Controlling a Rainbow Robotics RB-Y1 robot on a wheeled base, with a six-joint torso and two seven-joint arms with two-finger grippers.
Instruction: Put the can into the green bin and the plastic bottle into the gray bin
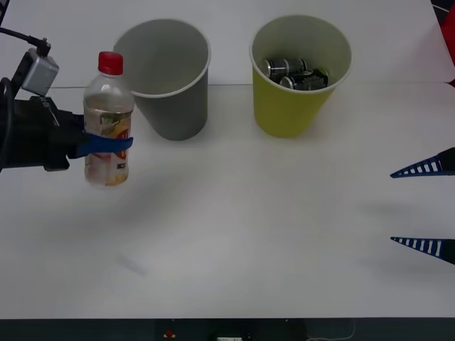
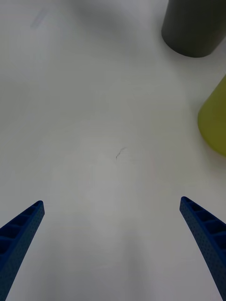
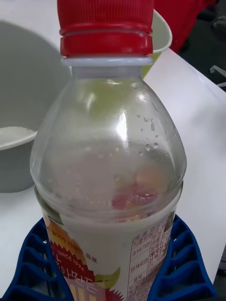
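Bottle (image 1: pixel 108 121) is hanging upright above the desk (image 1: pixel 234 234), left gripper (image 1: pixel 106 144) pinching it round the label so the red cap stays up for a drop into the gray bin (image 1: pixel 170 85) just beside it. Cans are already lying inside the green bin (image 1: pixel 288 106); right gripper (image 1: pixel 425 206) is idling near the desk's right edge, fingers spread, holding nothing.

Plain white table (image 1: pixel 234 234), evenly lit

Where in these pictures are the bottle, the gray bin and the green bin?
plastic bottle (image 1: pixel 108 106): front view, on its clear upper body, above the fingers.
gray bin (image 1: pixel 174 110): front view, on its outer wall.
green bin (image 1: pixel 284 110): front view, on its outer wall.
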